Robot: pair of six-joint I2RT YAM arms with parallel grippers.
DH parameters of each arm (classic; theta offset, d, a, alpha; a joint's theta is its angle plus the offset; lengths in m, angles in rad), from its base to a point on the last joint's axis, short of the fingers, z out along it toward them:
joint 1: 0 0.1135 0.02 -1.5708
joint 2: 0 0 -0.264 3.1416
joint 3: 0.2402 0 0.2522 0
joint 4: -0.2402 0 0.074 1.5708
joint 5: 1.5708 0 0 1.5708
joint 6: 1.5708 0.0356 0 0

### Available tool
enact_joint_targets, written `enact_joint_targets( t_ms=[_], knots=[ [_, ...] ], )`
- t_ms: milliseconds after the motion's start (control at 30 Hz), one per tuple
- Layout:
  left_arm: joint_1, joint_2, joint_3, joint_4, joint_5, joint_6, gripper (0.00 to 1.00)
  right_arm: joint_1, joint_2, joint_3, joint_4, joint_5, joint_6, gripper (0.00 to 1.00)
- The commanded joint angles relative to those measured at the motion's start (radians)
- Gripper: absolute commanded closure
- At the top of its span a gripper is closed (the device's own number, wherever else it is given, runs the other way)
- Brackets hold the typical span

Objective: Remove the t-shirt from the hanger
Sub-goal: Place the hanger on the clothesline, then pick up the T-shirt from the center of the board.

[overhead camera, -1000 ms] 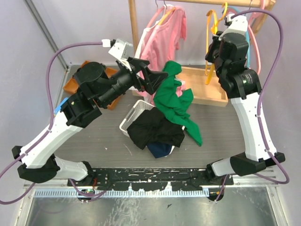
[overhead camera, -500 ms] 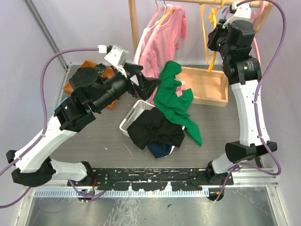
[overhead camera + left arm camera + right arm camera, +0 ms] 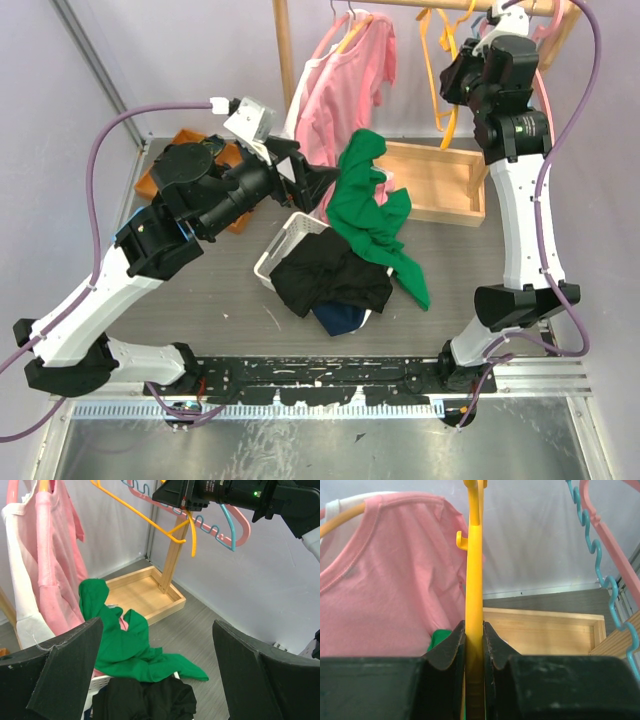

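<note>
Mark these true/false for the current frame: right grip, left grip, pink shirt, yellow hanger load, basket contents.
1. The right gripper is shut on the yellow hanger. True.
2. The left gripper holds the green t-shirt. False: its jaws stand wide open and empty, and the shirt lies partly over the white basket.
3. The pink t-shirt hangs on the rack. True.
4. The yellow hanger carries a shirt. False: it is bare.
5. The white basket is empty. False: a black garment lies in it.
</note>
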Motion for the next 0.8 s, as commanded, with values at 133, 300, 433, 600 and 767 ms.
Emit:
enact_joint_targets(
  t_ms=[133, 300, 433, 600, 767],
  knots=[
    [0.005, -0.007, 0.023, -0.02, -0.003, 0.028, 0.02, -0.014, -0.061, -0.076, 0.042, -0.041, 0.038, 0.88],
    [0.004, -0.013, 0.013, -0.026, -0.009, 0.019, 0.02, -0.013, -0.153, -0.193, 0.076, -0.005, 0.015, 0.57],
    [0.004, -0.017, 0.006, -0.037, -0.031, -0.007, 0.02, -0.013, -0.241, -0.257, 0.086, 0.012, -0.013, 0.37],
    [0.005, -0.025, -0.01, -0.043, -0.049, -0.024, 0.02, -0.013, -0.361, -0.336, 0.095, -0.006, -0.024, 0.35],
    [0.005, -0.033, -0.014, -0.061, -0.08, -0.028, 0.02, -0.014, -0.473, -0.397, 0.062, -0.093, -0.007, 0.37]
  ],
)
